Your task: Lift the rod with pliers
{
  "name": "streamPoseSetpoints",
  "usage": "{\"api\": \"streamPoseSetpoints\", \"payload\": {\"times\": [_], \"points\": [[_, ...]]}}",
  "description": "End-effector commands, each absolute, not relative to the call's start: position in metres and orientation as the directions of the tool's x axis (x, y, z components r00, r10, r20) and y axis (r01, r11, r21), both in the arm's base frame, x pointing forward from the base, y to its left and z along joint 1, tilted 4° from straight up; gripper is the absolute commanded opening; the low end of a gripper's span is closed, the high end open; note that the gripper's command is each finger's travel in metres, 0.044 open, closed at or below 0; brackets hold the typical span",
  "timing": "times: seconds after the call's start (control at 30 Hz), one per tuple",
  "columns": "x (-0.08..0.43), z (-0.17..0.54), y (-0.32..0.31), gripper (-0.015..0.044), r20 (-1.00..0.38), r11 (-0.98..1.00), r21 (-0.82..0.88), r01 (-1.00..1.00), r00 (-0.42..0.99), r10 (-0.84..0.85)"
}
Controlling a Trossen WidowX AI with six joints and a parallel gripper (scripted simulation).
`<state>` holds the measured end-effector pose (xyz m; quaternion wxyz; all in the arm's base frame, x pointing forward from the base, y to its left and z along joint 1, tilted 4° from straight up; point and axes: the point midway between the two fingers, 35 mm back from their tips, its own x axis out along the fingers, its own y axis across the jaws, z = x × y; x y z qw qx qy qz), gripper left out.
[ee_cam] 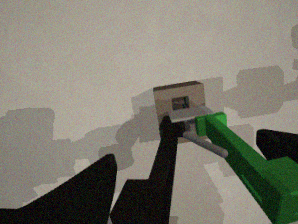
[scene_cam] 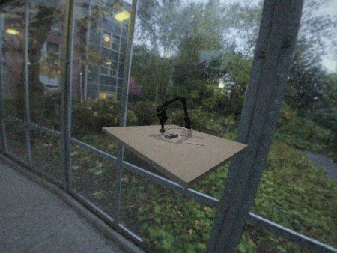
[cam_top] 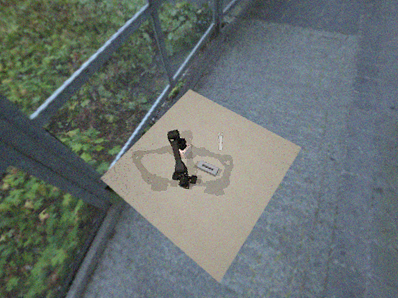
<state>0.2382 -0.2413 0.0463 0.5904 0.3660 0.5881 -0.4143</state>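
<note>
The locking pliers stand in the tan holster (ee_cam: 194, 92), with a black handle (ee_cam: 162, 157) and a green handle (ee_cam: 240, 150) rising toward the wrist camera. Their jaws are hidden. My gripper (ee_cam: 186, 149) (scene_cam: 162, 129) is open and empty, with its black fingers spread on the two outer sides of the handles. The gripper hangs low over the holster; contact with the handles cannot be made out. The grey channel block (cam_top: 213, 171) (scene_cam: 171, 136) with dark slots lies beside the arm's gripper end. The rod in it is too small to tell.
A thin white strip (cam_top: 220, 142) (scene_cam: 196, 144) lies apart from the channel block on the tan table top (cam_top: 238, 209) (scene_cam: 180, 165). A pale pinkish object (cam_top: 186, 151) is near the arm's base, partly hidden by the arm. The arm's shadows fall across the table.
</note>
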Motion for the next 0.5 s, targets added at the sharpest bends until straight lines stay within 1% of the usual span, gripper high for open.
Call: {"api": "streamPoseSetpoints", "payload": {"times": [0.0,0.47], "points": [[0.2351,0.0383,-0.2402,0.044,-0.997,0.392,-0.065,0.918,-0.047,-0.055],[0.2351,0.0383,-0.2402,0.0428,-0.997,0.392,-0.065,0.918,-0.047,-0.055]]}}
